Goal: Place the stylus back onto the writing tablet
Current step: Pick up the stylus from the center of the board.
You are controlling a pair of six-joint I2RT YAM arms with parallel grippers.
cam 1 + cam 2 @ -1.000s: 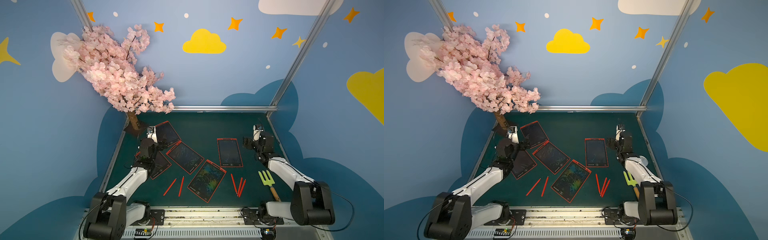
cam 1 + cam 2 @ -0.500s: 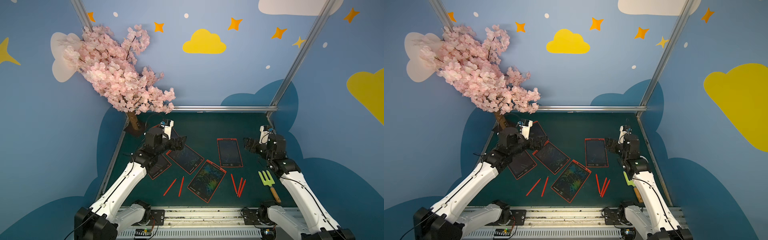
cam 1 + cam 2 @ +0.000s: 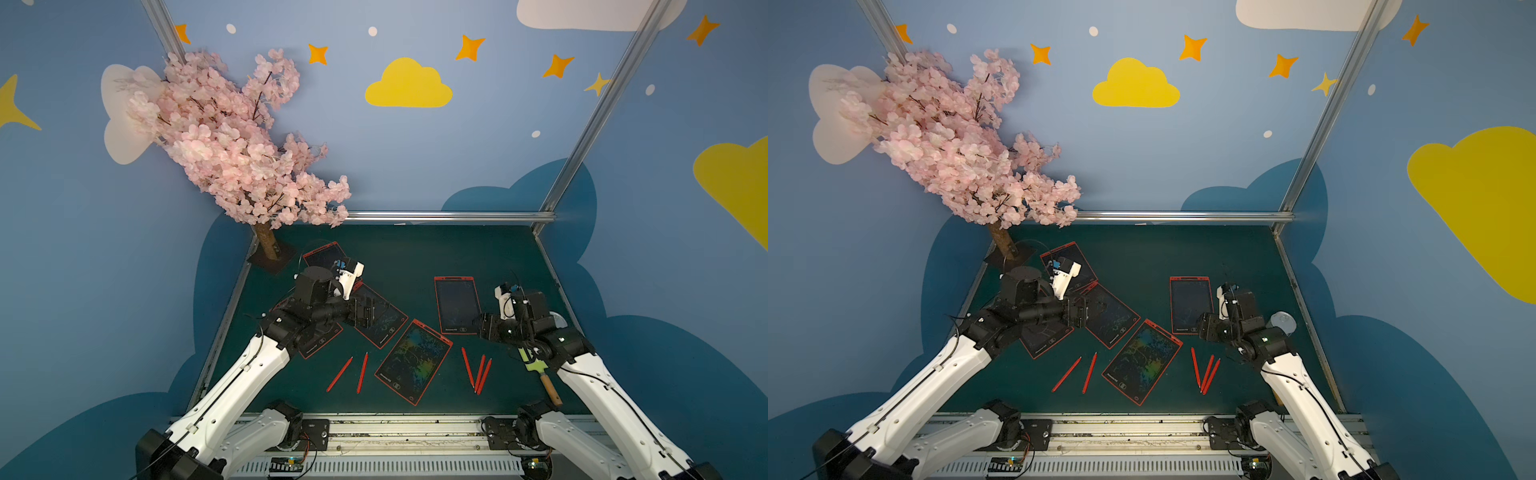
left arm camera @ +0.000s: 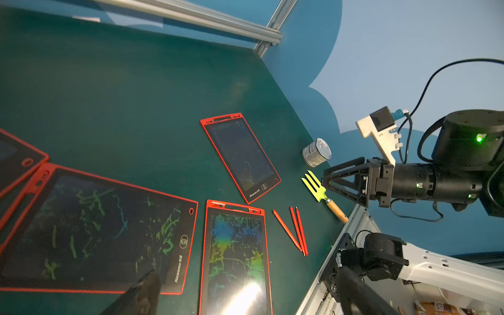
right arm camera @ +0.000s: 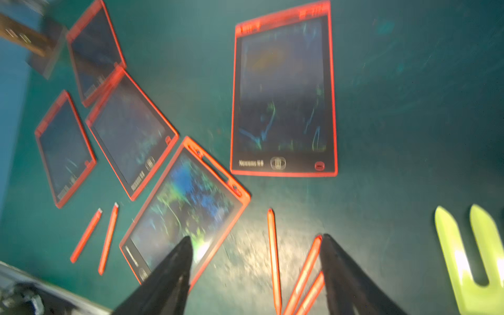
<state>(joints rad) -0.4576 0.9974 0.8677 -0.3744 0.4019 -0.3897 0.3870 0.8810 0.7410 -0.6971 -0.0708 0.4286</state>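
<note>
a: well, what's nearest?
b: three red pens (image 3: 479, 374) loose on the green table (image 3: 415, 257), front right; two more pens (image 3: 362, 372) front left, none on a tablet (image 3: 413, 361).
a: and the grippers?
b: right gripper (image 5: 256, 238) hangs by the three, fingers spread, nothing in it. farther back, left gripper (image 3: 365, 312) wide open and empty above the tablets.

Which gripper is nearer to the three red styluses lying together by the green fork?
Right. The right gripper hovers close by the three styluses, jaws open toward them. The left gripper is well away, above a scribbled tablet.
</note>
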